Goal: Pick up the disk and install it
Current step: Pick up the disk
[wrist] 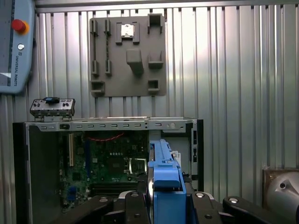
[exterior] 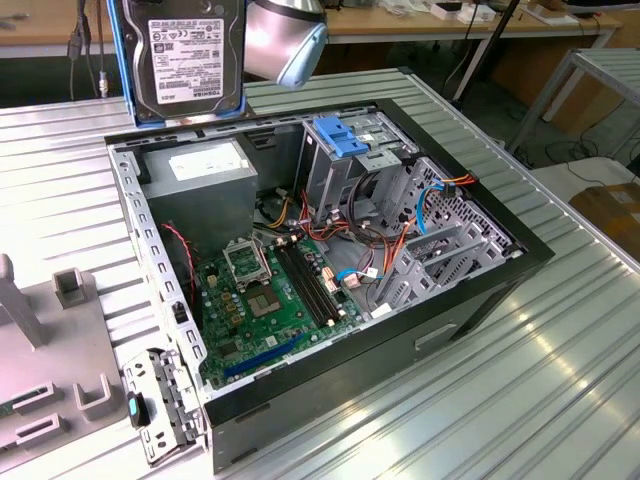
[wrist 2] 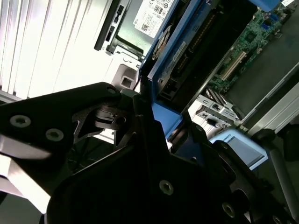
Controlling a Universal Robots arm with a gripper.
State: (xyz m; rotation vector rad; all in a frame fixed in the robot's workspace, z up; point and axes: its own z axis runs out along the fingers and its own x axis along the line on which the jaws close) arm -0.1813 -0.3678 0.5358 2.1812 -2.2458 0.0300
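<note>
My gripper (wrist: 166, 211) is clenched on the disk (exterior: 186, 55), squeezing its blue frame from both sides. Disk's upright, label facing out. In the exterior view it hangs in the air at about 11 o'clock from the open case (exterior: 300, 395), up past the power supply (exterior: 205, 175) corner.

On the ribbed table (exterior: 560, 400) an open computer case (exterior: 455, 318) is laid, with the motherboard (exterior: 270, 300) seated on its floor, the power supply (exterior: 205, 175) behind that board, the drive cage (exterior: 345, 160) toward the exterior view's right, and the disk (exterior: 185, 55) suspended above the power-supply corner.
</note>
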